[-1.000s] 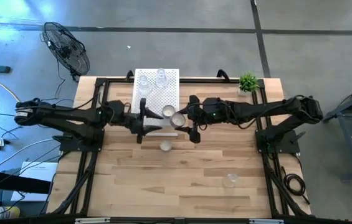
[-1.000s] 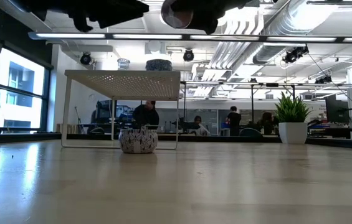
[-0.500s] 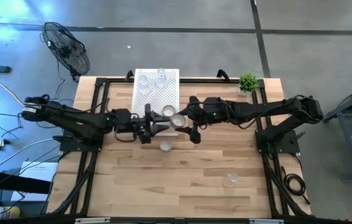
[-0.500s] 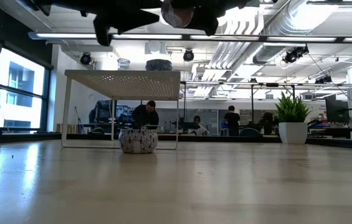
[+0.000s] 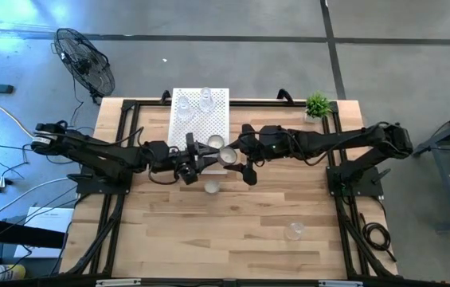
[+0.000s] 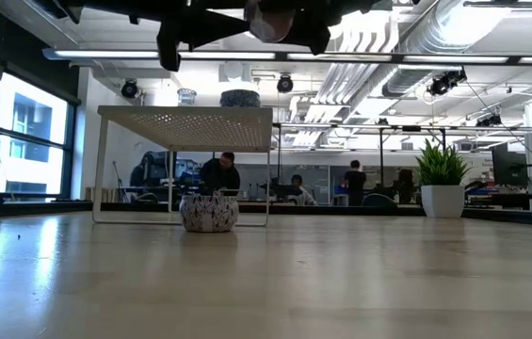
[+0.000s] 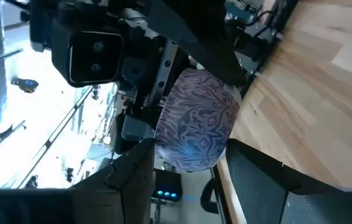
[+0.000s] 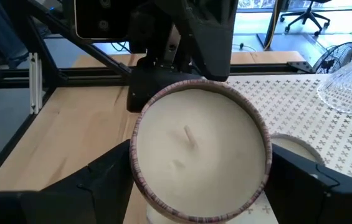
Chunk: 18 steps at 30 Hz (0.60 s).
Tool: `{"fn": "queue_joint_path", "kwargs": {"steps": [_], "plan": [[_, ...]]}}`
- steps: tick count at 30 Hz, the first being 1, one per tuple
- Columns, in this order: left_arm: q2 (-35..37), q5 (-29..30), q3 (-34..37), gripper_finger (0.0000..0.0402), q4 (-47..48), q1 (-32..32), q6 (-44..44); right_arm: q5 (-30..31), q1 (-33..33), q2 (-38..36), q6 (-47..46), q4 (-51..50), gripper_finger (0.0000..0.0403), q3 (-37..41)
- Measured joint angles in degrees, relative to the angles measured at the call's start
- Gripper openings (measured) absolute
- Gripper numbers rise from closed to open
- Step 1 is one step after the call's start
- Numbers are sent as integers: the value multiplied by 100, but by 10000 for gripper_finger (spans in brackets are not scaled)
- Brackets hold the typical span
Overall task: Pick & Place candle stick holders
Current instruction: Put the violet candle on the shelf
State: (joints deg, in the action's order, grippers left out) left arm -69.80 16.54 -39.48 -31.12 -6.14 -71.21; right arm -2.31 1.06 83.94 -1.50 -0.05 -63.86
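Note:
My right gripper (image 5: pixel 234 159) is shut on a round silvery holder with a white centre (image 8: pixel 199 149), high above the table near the white perforated box (image 5: pixel 201 119). My left gripper (image 5: pixel 210 155) is open and faces it from the left. Its fingers (image 7: pixel 132 180) stand on either side of the holder's patterned wall (image 7: pixel 195 121); I cannot tell whether they touch. A second silvery holder (image 5: pixel 216 143) sits on the box with two clear glass cups (image 5: pixel 205 97). A third silvery holder (image 5: pixel 212 187) and a clear cup (image 5: pixel 293 230) stand on the table. My right gripper pinches the holder's round side wall (image 8: pixel 137 171) between its two fingers, one on each side. The fingers come from the table's right. The holder is tipped well over, lifted clear of the table and the box.
A small green potted plant (image 5: pixel 317 104) stands at the far right corner. The box stands on thin legs (image 6: pixel 98 169), and the third holder (image 6: pixel 209 213) shows in front of it in the low view. Bare wood lies along the near half (image 5: pixel 209 239).
My left gripper has moved toward the table's right, up to the holder in my right gripper, and has turned so its open fingers point at it.

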Motion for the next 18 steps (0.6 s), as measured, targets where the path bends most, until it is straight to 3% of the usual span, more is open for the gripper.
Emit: {"fn": "queue_joint_path", "kwargs": {"steps": [18], "plan": [[0, -234, 0, 195, -38, -38, -552, -122, 7, 0, -173, -51, 287, -2]]}}
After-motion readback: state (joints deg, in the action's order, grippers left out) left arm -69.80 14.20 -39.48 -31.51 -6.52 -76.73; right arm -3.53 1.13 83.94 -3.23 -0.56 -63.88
